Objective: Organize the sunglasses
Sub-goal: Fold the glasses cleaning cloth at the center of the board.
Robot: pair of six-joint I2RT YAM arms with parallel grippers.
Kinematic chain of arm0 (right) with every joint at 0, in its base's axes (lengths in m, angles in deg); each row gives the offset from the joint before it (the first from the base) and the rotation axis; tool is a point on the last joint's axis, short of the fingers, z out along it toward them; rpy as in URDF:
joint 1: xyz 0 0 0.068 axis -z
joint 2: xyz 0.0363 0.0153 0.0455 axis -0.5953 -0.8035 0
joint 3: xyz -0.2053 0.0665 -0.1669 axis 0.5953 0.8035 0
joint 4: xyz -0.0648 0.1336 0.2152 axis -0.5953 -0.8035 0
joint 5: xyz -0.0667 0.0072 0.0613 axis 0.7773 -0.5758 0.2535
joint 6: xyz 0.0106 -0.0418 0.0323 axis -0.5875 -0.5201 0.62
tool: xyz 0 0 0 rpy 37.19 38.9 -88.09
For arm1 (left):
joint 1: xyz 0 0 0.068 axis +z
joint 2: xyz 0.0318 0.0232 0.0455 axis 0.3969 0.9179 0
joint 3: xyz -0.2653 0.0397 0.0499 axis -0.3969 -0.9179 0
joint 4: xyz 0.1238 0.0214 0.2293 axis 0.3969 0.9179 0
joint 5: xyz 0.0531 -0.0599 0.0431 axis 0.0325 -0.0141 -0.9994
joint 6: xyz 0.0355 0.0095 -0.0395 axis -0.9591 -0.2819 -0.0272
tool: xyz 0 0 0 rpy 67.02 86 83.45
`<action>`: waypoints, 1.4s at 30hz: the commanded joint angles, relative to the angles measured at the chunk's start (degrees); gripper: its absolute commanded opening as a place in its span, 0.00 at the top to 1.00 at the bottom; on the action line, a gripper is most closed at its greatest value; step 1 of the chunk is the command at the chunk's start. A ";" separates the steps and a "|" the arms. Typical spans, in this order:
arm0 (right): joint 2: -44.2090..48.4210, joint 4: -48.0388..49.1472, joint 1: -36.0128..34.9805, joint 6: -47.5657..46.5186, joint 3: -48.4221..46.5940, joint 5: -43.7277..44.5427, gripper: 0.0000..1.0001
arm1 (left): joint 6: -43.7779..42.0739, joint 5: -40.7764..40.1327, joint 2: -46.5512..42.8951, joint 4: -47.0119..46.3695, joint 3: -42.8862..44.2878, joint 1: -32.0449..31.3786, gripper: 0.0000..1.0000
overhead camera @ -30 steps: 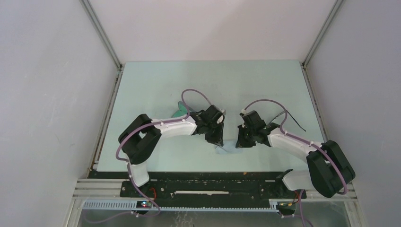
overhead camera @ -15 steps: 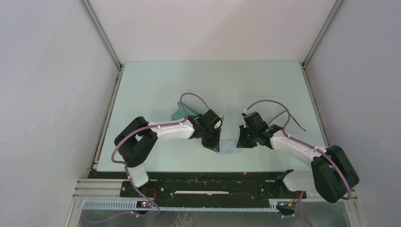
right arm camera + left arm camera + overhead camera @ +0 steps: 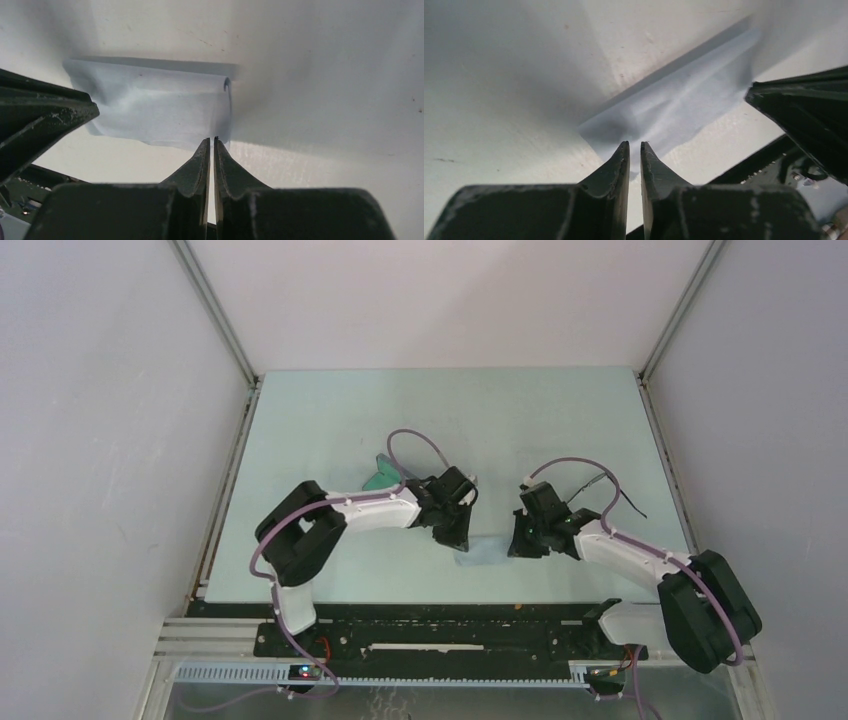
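Observation:
The sunglasses (image 3: 630,505) show only as a thin black wire line on the table, behind my right arm. The pale bluish cloth (image 3: 483,548) lies flat between my two grippers, with one end folded over. My left gripper (image 3: 463,537) is at its left end, and its fingers (image 3: 624,155) stand almost shut, a narrow gap apart, over a cloth (image 3: 684,100) corner. My right gripper (image 3: 517,543) is shut, with its tips (image 3: 210,138) at the cloth's (image 3: 155,107) near right corner. I cannot see either one pinching the cloth.
A teal-grey case (image 3: 378,478) lies behind the left forearm, partly hidden by it. The table's front edge with its black rail (image 3: 450,612) runs just below the cloth. Grey enclosure walls stand left, right and behind.
The left gripper dipped toward the front edge, then came back up and right. The right gripper shifted slightly right. More of the cloth now shows between them.

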 commanded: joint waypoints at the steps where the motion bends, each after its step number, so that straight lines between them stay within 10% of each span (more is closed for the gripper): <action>1: -0.40 -0.22 0.09 1.75 0.08 2.12 0.87 | 0.31 -1.95 1.58 -0.31 0.15 0.21 0.83; 11: 6.94 0.81 -0.08 3.53 -0.96 1.23 0.86 | 0.38 -5.24 -4.46 1.35 0.77 0.31 0.82; 42: -11.43 14.87 -2.72 7.68 -6.40 -8.45 0.83 | 1.90 4.82 -3.87 -5.54 -2.02 4.32 0.83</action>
